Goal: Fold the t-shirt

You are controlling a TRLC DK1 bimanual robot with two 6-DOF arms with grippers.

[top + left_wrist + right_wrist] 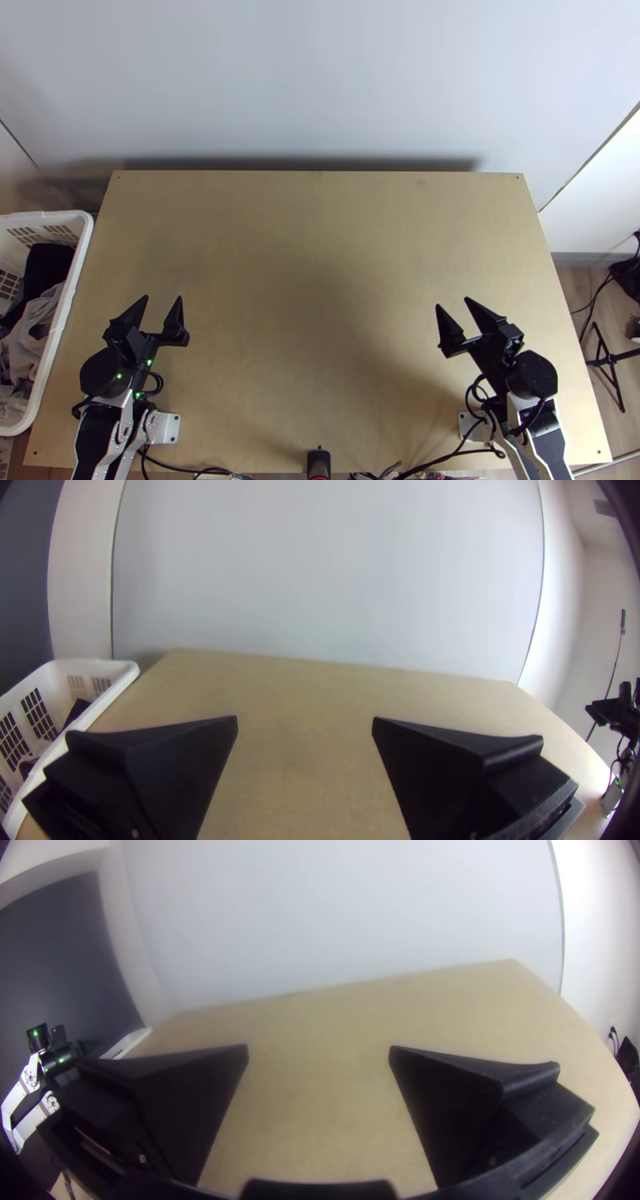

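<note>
Well apart, the left claw (pixel 162 299) and right claw (pixel 453 302) gape released inside the table edges (pixel 320 173).

The left gripper (pixel 162 298) angles slightly inward with jaws open. The right gripper (pixel 453 302) also angles inward, jaws open.

From where I'm standing, the top view's left edge is cutting off the basket (pixel 61 320). Inside, dark cloth (pixel 50 268) and grey cloth (pixel 36 320) are bunching too closely to tell their shapes. The bottom edge is cropping the left arm (pixel 87 440) and right arm (pixel 550 436); the right edge is slicing through a black thing (pixel 627 276) I'm failing to identify.
</note>
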